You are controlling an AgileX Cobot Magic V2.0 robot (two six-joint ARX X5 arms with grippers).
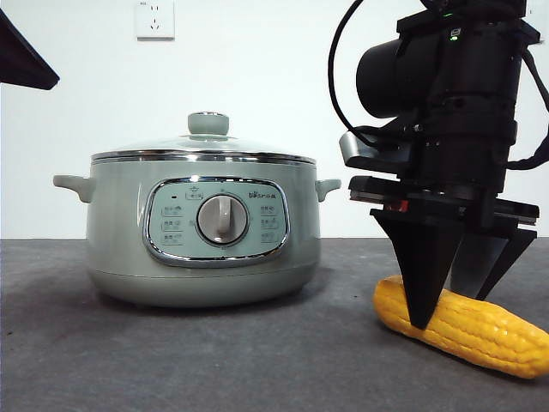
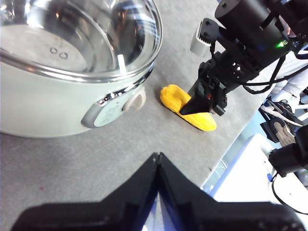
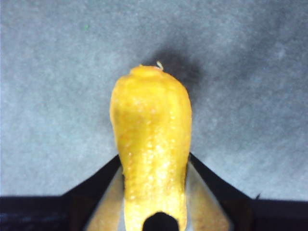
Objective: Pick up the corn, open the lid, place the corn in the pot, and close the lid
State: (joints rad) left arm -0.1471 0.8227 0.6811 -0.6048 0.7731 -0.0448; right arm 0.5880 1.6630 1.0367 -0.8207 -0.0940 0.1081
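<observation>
Corn (image 1: pixel 467 326) lay on the grey tabletop (image 1: pixel 214 360), just beside the pot (image 1: pixel 202 232) on its handle side, apart from it. Cob yellow-orange, rows of fine kernels, rounded blunt end with a small pale tip visible in the right wrist view; it sat slightly tilted in the front view.

Right gripper (image 1: pixel 455 296) was down over the cob, one black jaw on each flank, closed against the corn (image 3: pixel 151 144); the cob was still on the tabletop.

Lid (image 1: pixel 206 142) sat on the pot: clear domed glass, steel rim, pale green knob. Pot pale sage green, chrome-framed panel, silver dial.

Left gripper (image 2: pixel 158 159) hung above the tabletop near the pot, jaws pressed together, holding nothing.
</observation>
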